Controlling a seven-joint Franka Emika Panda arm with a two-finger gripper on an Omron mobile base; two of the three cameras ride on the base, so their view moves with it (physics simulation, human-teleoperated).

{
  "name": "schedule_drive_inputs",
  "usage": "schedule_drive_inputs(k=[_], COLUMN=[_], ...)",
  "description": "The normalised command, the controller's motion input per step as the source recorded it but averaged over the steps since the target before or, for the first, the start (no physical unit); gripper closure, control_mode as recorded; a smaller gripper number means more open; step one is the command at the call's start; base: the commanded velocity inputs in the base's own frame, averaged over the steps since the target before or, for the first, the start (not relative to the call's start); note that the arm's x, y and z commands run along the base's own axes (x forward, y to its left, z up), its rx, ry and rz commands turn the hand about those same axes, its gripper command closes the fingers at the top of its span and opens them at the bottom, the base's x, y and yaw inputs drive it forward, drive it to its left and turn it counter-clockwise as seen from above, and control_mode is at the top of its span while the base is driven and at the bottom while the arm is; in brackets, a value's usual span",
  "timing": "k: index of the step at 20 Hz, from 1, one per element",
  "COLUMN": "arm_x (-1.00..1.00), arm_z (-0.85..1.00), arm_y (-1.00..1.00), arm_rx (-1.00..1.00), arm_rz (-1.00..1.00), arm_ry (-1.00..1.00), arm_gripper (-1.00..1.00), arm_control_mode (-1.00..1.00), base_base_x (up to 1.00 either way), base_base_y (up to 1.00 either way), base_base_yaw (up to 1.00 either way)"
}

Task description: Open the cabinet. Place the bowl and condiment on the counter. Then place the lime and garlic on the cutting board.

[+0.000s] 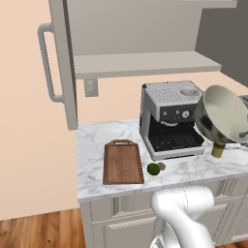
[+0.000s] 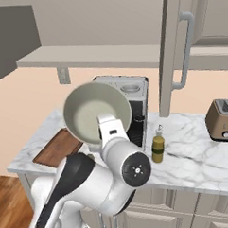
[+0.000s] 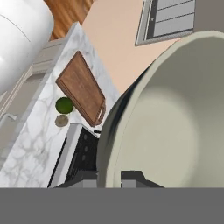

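Gripper (image 3: 109, 177) clamped on bowl (image 1: 224, 114) rim, aloft; cabinet (image 1: 63, 63) open, bottle (image 2: 158, 149) on counter (image 1: 92, 145); bowl, lime (image 1: 153, 168), garlic (image 1: 162, 166) left.

My arm (image 2: 91, 183) is glossy white with rounded links, one black curved section, and a dark round joint cap (image 2: 136, 169) with small marks.

No text, label, brand or number is legible anywhere.

Lime (image 1: 153, 168) beside garlic (image 1: 162, 166), off cutting board (image 1: 122, 163)
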Motion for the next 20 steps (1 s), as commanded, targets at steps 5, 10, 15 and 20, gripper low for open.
schedule_drive_inputs(k=[5,10,15,20], arm_x=[0.00,-0.01,-0.07,-0.09], arm_z=[-0.19,-0.23,-0.22,-0.22], arm_y=[-0.07,-0.11,-0.13,-0.16], arm_rx=[0.00,0.00,0.00,0.00], arm_rz=[0.02,0.01,0.00,0.00], arm_ry=[-0.07,-0.06,-0.03,-0.03], arm_gripper=[1.00,1.00,1.00,1.00], arm_control_mode=[-1.00,-1.00,-1.00,-1.00], base_base_x=[0.00,0.00,0.00,0.00], base_base_y=[0.00,0.00,0.00,0.00], base_base_yaw=[0.00,0.00,0.00,0.00])
